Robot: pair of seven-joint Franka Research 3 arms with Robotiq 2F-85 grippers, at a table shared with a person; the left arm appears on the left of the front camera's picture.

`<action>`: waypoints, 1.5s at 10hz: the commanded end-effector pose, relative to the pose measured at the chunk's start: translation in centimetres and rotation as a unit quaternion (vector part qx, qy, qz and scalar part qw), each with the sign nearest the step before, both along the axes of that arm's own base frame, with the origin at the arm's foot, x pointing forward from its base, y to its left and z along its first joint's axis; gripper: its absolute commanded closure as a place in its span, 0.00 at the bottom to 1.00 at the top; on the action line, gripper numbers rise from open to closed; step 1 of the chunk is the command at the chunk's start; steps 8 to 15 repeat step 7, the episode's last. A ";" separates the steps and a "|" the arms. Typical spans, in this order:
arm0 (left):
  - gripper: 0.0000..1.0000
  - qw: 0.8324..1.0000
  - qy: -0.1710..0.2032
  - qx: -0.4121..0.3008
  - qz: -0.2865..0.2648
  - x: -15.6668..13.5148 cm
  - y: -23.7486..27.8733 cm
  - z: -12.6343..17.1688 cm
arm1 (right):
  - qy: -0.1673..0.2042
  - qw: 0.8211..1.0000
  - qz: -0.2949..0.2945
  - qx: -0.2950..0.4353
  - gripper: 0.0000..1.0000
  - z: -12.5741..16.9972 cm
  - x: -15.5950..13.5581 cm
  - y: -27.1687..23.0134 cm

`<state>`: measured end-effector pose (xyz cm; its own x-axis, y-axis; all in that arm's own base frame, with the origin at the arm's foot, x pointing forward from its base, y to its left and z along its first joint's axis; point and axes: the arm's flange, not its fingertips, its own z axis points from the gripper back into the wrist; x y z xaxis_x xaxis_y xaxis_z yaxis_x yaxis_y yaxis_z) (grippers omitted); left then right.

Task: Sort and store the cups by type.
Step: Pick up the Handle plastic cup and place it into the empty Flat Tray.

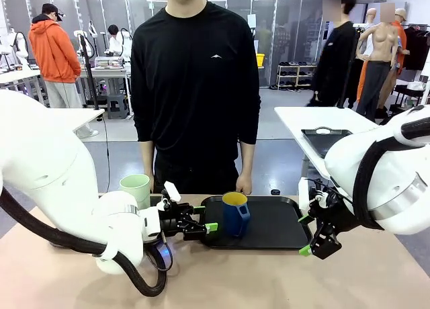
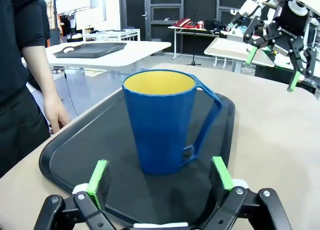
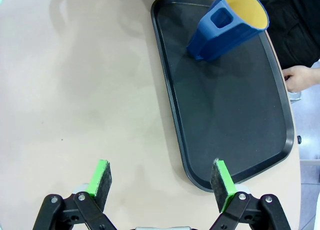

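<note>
Front view, mug: the blue mug [image 1: 235,213] is seen standing upright on the left part of the black tray [image 1: 275,225], which lies on the worktop [image 1: 222,282].
Front view, tumbler: the green tumbler [image 1: 136,190] is seen upright on a second dark tray, left of the mug's tray, near the person's hand [image 1: 148,179].
Front view, left end effector [image 1: 203,224]: it is held just beside the mug on its left, jaws apart, with nothing gripped.
Front view, right end effector [image 1: 308,236]: it is held at the tray's right edge, pointing down, jaws apart and empty.
Left wrist view, mug [image 2: 162,121]: it is seen just ahead of the spread green pads [image 2: 98,179], not yet between them; its handle is turned to the picture's right.
Right wrist view, tray [image 3: 250,160]: most of it is bare, with the mug [image 3: 227,26] at the far end; the pads [image 3: 223,182] are wide apart over the near tray edge and the worktop.
Progress: the mug is judged already stored on the tray; the tumbler already stands on the other tray, though where it belongs cannot be told.
</note>
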<state>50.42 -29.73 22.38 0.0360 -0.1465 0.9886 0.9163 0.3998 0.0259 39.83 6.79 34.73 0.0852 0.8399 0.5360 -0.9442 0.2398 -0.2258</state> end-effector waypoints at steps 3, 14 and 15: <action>0.00 1.000 -0.008 0.003 0.002 -0.1 -0.2 -0.3 | -0.002 1.000 0.005 0.000 0.00 0.0 0.1 -0.1; 0.00 1.000 -0.008 0.003 0.002 -0.1 -0.2 -0.3 | -0.002 1.000 0.005 0.000 0.00 0.0 0.1 -0.1; 0.00 1.000 -0.008 0.003 0.002 -0.1 -0.2 -0.3 | -0.002 1.000 0.005 0.000 0.00 0.0 0.1 -0.1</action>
